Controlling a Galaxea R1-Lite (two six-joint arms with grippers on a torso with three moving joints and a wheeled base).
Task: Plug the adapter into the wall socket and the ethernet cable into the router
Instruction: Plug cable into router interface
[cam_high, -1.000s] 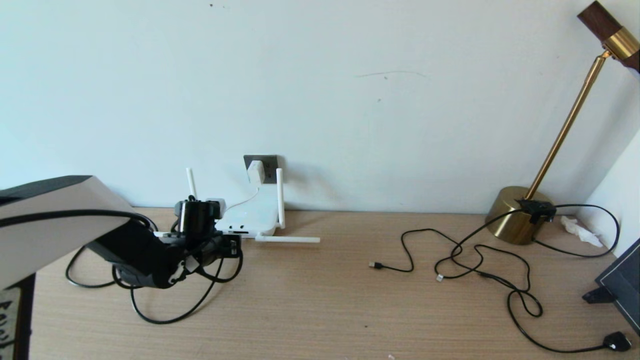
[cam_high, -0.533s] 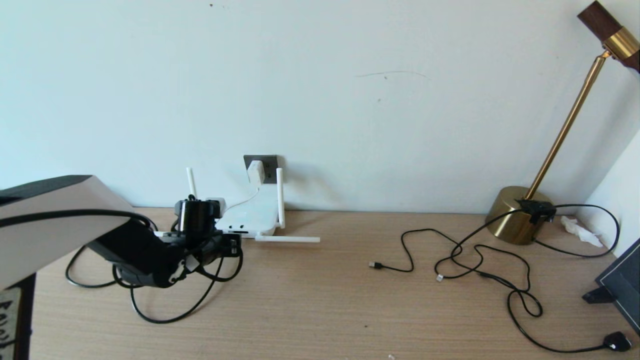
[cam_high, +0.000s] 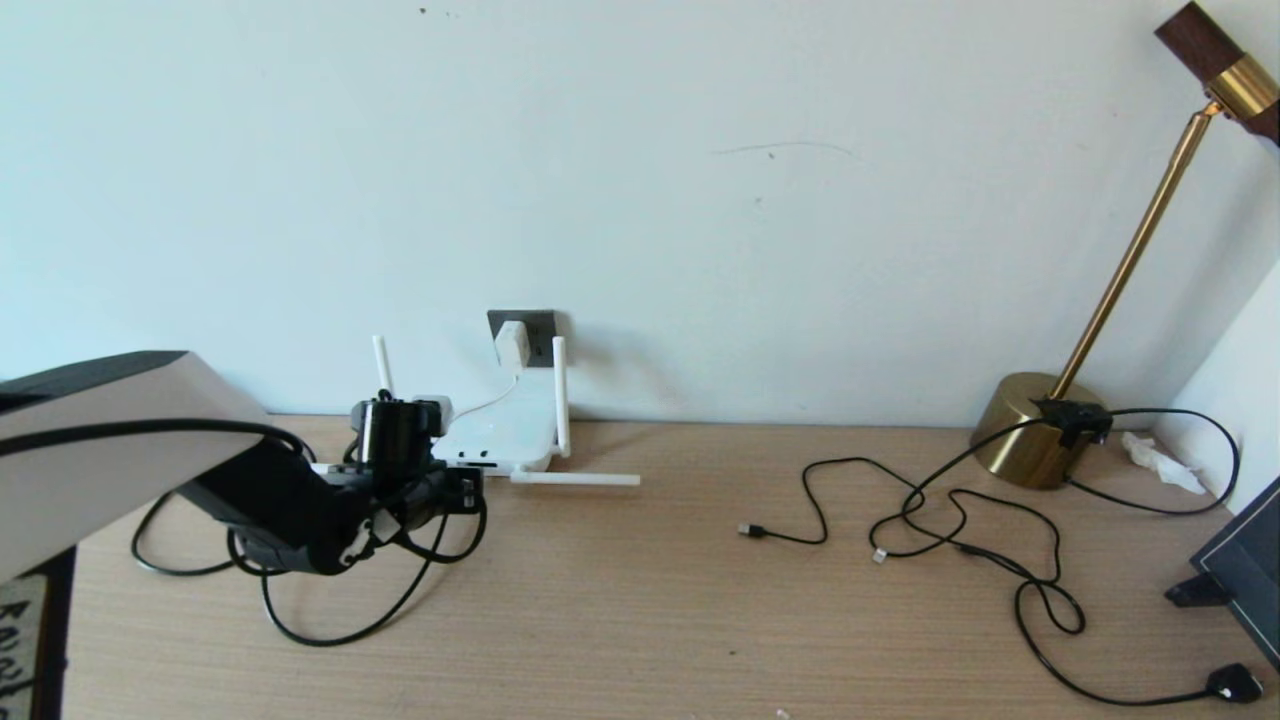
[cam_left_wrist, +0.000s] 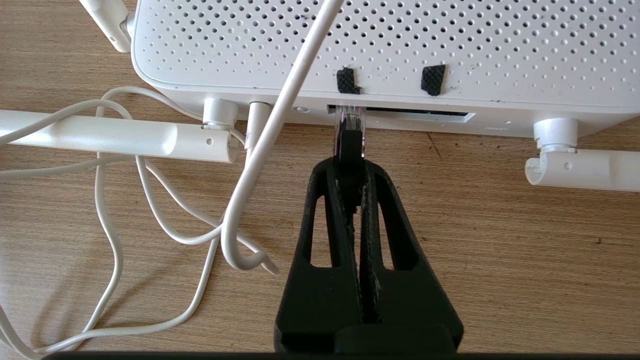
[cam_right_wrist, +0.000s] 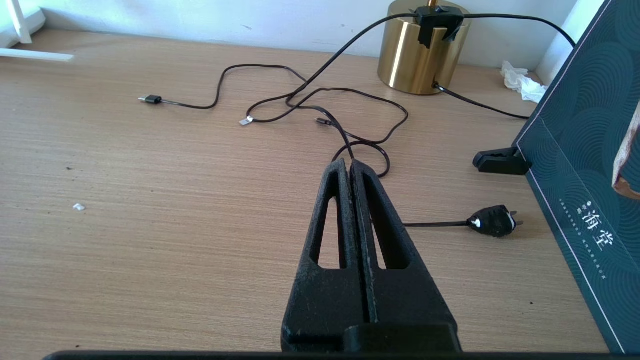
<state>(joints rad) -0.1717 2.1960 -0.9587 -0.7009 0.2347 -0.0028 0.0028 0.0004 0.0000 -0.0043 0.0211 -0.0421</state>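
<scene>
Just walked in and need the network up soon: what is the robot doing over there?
It is wiring up the router. The adapter already sits in the wall socket. The left pincer is shut on the ethernet cable, with its clear tip at the router's port slot; whether it is fully seated cannot be told. The right pincer hangs shut and empty over the desk, near the loose black cables.

This looks like a home or small office desk corner. A wood-grain worktop (cam_high: 650, 600) runs along a plain white wall (cam_high: 640, 200) with a socket (cam_high: 535, 325) low on it. A brass desk lamp (cam_high: 1040, 430), a white router (cam_high: 505, 435), loose black charging cables (cam_high: 960, 530) and a crumpled tissue (cam_high: 1160, 462) lie about.
</scene>
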